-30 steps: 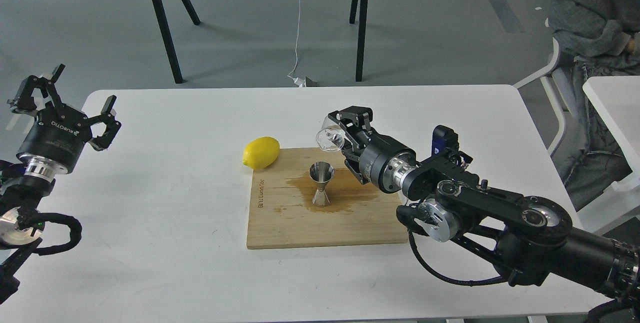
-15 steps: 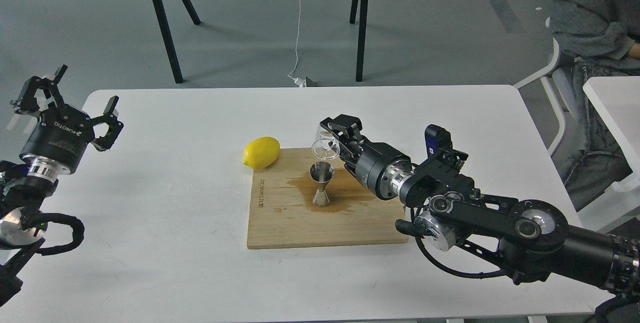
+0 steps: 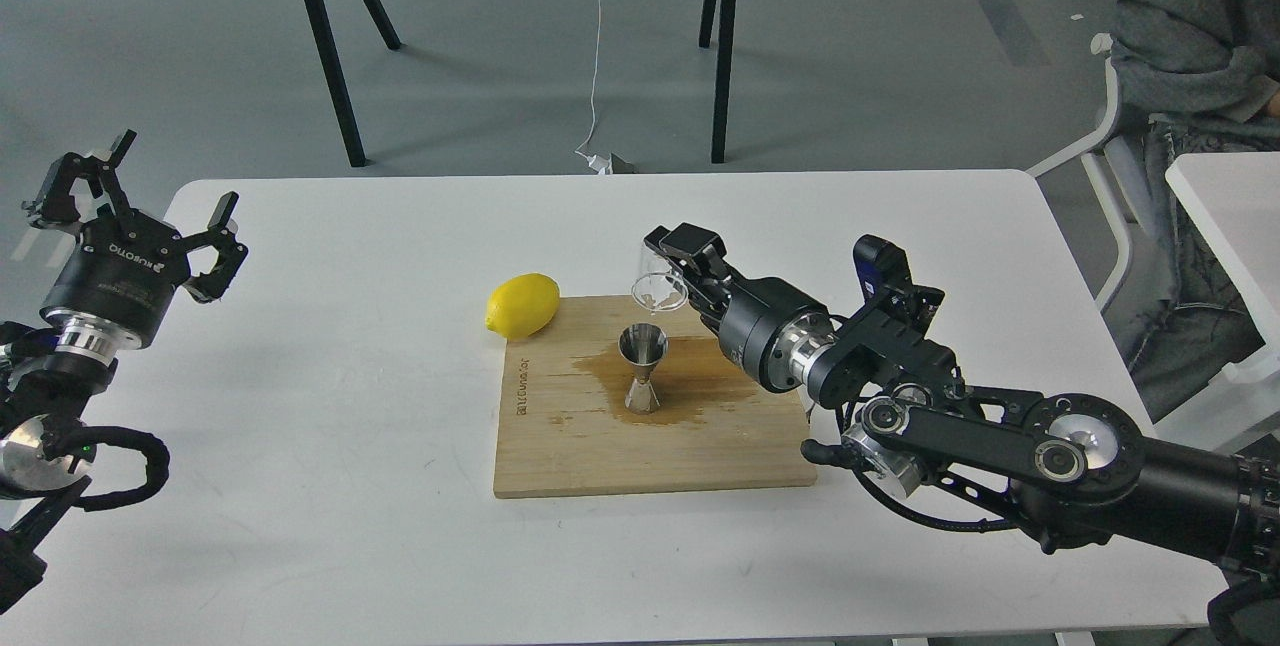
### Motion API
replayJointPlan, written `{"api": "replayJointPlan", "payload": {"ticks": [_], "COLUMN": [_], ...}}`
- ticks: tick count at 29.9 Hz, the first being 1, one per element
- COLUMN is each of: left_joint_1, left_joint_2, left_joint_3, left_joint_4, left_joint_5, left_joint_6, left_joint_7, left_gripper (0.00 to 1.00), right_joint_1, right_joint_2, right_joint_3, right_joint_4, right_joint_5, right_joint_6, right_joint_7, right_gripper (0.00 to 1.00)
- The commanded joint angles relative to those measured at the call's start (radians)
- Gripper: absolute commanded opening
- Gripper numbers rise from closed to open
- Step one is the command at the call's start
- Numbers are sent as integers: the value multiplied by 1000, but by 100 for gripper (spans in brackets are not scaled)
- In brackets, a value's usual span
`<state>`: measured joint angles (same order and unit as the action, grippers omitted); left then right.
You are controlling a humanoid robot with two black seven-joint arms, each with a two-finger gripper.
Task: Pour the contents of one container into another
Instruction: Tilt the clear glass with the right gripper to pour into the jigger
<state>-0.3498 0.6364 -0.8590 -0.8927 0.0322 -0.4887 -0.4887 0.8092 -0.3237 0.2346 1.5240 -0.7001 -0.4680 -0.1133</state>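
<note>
A shiny steel jigger [image 3: 642, 366] stands upright on the wooden cutting board [image 3: 580, 446], in a brown wet patch. My right gripper [image 3: 672, 271] is shut on the small clear cup [image 3: 657, 290], which hangs just above and behind the jigger's mouth, tipped well over. Whether anything is in the cup does not show. My left gripper [image 3: 140, 201] is open and empty, raised at the table's far left edge, well away from the board.
A yellow lemon [image 3: 522, 305] lies at the board's back left corner. The white table [image 3: 330, 406] carries the board at its middle. A seated person [image 3: 1190, 46] and a second white table [image 3: 1230, 206] are on the right. Black table legs stand behind.
My right gripper has barely moved the clear cup. The left arm has stayed put.
</note>
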Motion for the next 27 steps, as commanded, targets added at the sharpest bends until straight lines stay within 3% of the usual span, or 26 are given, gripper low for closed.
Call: {"api": "replayJointPlan", "payload": {"ticks": [1,27], "left_joint_1": [2,2], "left_joint_2": [-1,-12], "left_joint_3": [1,1], "left_joint_4": [0,0], "left_joint_5": [2,3], "left_joint_6": [0,0], "left_joint_7": [0,0], "left_gripper": [99,99], "right_joint_1": [21,56], "right_joint_2": [0,2], "right_joint_3": [-27,-93], "right_joint_4": [-1,-13], "right_joint_5": [-9,-51], "right_joint_6": [-7,-12], "right_joint_7": [0,1], "right_gripper": [42,42]}}
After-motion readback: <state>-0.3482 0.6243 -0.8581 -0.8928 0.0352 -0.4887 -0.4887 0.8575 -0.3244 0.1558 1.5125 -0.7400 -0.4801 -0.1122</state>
